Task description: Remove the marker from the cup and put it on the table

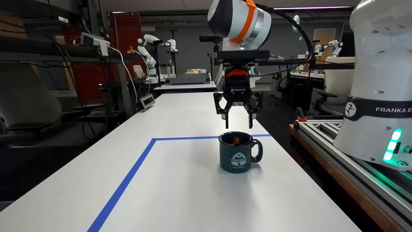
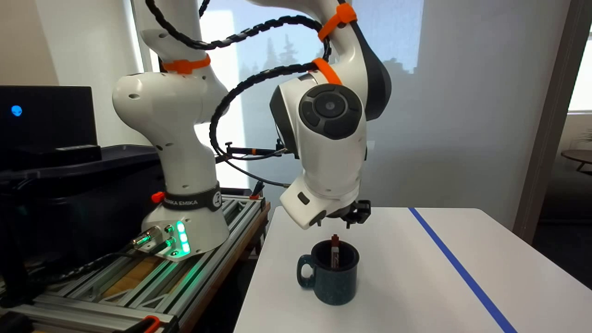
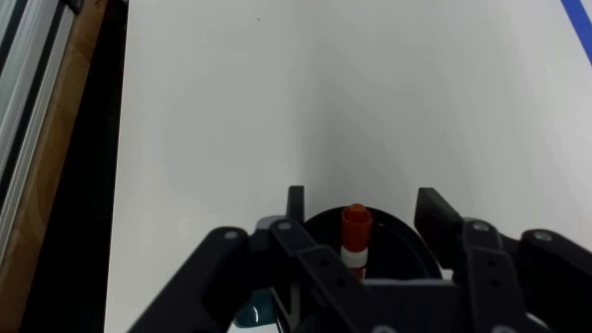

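Note:
The dark green mug stands upright on the white table, its handle toward the robot base. It also shows in an exterior view. The red-orange marker stands in the mug, its top a little above the rim; its lower end is hidden inside. My gripper is open and empty, pointing down above the mug. In the wrist view the marker shows between the two spread fingers, apart from both. The mug is partly hidden behind the gripper there.
Blue tape lies on the table around the mug's area. The robot base stands on a metal-framed bench beside the table, with a dark gap between. A small grey box sits at the table's far edge.

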You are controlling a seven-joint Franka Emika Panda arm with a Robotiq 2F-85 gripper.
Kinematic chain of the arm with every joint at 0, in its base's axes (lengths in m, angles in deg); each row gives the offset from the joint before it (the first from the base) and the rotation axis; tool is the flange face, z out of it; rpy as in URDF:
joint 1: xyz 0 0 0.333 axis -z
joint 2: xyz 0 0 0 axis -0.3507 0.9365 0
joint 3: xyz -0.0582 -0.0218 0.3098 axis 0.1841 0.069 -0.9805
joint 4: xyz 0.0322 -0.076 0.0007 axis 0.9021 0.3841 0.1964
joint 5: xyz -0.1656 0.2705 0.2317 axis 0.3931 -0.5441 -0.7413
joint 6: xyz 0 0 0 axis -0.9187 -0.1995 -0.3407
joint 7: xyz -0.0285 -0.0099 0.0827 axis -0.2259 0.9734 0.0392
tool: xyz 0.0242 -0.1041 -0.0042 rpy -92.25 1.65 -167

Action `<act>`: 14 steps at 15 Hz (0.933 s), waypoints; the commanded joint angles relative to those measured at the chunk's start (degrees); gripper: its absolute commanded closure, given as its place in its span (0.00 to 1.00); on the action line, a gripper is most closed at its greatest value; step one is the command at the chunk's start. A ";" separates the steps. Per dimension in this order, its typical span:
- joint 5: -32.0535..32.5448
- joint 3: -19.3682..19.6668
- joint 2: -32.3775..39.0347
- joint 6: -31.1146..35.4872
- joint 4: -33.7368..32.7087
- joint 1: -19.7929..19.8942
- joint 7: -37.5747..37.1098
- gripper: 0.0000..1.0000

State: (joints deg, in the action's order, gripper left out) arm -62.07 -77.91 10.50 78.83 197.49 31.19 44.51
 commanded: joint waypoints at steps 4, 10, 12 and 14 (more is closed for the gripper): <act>2.00 1.45 3.71 -0.56 -2.46 0.57 -1.13 0.41; 3.45 2.12 7.10 0.63 -5.05 0.27 -2.21 0.40; 4.08 2.16 7.95 0.95 -5.55 0.07 -2.27 0.40; 4.35 2.06 8.64 1.19 -5.80 -0.13 -2.35 0.41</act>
State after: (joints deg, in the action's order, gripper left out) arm -58.98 -76.03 17.95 79.46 192.62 31.58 43.58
